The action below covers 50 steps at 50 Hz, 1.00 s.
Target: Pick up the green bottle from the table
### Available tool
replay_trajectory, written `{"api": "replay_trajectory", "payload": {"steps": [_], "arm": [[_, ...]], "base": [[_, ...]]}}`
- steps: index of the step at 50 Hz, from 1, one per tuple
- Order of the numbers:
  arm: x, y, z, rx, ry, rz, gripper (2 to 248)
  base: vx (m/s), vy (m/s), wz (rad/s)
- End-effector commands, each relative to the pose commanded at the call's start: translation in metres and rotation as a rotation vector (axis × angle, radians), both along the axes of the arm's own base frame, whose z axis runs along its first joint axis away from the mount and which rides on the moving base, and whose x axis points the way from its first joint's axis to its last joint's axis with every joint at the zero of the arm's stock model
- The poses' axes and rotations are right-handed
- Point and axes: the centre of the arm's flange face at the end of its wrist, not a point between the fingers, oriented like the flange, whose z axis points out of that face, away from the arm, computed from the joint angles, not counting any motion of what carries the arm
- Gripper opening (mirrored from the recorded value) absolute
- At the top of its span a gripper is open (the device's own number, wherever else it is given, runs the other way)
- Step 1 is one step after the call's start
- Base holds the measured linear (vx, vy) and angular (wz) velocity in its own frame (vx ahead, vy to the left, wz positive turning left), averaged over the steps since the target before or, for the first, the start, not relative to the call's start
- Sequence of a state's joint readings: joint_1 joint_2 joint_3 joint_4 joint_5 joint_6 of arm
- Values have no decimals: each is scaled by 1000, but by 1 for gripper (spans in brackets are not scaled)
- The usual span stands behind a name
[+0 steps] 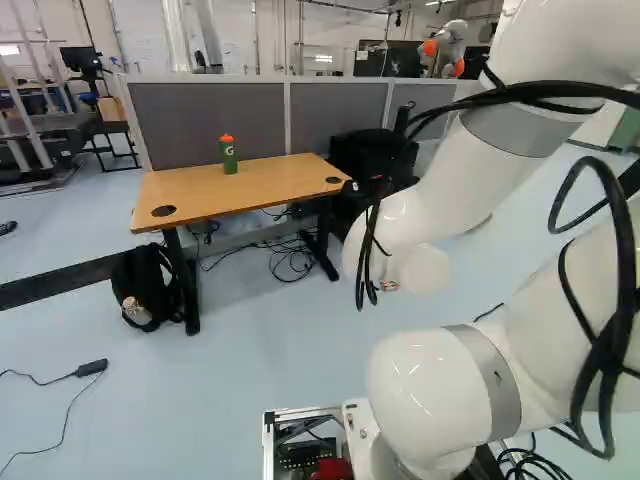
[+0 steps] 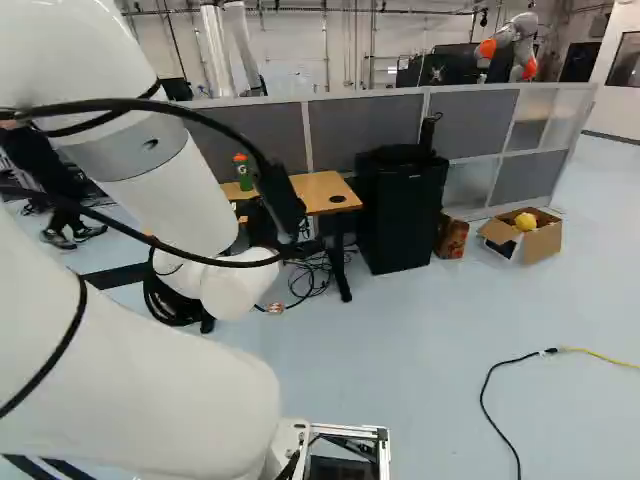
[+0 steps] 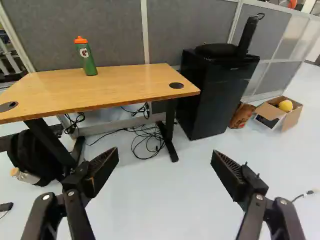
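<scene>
The wooden surface (image 3: 130,82), on dark legs (image 3: 170,122), has a round dark inset (image 3: 176,85) near each end and carries the green bottle (image 3: 88,61), orange-capped, standing upright close to the back edge.

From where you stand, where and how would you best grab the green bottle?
Probably around the middle of the bottle, coming in level over the near edge of the table. The bottle stands upright, tall and slim, with the grey partition behind it.

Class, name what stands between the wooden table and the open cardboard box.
A black cabinet, then a low brown object, between the table and the box; the right base view shows both.
</scene>
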<state>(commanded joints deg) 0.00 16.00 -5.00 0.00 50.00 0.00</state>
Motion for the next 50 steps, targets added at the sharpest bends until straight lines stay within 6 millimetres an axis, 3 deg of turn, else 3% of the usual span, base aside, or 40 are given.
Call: {"api": "replay_trajectory", "payload": {"steps": [50], "arm": [[0,0,0,0,0,0,247]], "base": [[95,48,226]]}}
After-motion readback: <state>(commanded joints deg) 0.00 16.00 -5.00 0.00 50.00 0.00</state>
